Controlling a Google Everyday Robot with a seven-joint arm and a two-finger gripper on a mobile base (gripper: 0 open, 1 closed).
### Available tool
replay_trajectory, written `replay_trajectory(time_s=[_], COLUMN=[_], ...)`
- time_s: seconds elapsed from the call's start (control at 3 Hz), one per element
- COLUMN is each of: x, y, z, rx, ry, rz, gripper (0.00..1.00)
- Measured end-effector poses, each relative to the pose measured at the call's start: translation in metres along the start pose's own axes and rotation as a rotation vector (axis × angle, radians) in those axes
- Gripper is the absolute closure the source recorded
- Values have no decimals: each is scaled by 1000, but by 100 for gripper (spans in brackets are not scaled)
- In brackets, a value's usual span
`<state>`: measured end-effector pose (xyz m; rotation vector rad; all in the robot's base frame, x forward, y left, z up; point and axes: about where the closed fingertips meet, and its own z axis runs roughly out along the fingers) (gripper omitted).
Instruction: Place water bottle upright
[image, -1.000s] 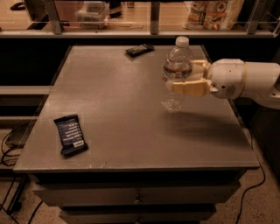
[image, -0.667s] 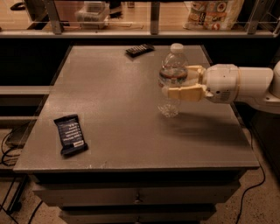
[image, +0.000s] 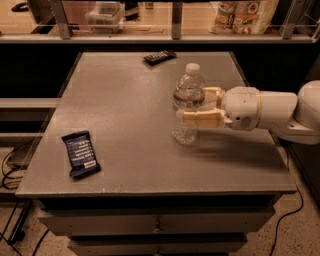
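Observation:
The water bottle (image: 188, 95) is clear and ribbed, with a white cap and a thin coloured band around its middle. It stands upright right of the table's centre, its base at or just above the grey tabletop (image: 130, 100). My gripper (image: 193, 104) reaches in from the right on a white arm (image: 265, 112). It is opening around the bottle's middle, with one tan finger (image: 202, 118) in front of the bottle and the other partly hidden behind it.
A dark blue snack packet (image: 80, 153) lies near the front left corner. A black flat object (image: 159, 56) lies at the table's back edge. Behind the table runs a shelf with a clear container (image: 104, 13) and a bag (image: 243, 14). Drawers sit below the tabletop.
My gripper has moved left and lower, toward the table's middle, carrying the upright bottle with it. The packet and the black object have not moved.

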<state>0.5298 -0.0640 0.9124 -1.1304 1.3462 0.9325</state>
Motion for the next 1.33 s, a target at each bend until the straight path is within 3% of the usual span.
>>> replay_trajectory(time_s=[1.0,1.33], x=[-9,-9], y=[6,6], z=[3,3], rx=[-3,-3], ry=[25,25], rz=[-50,-50], gripper=[0,0])
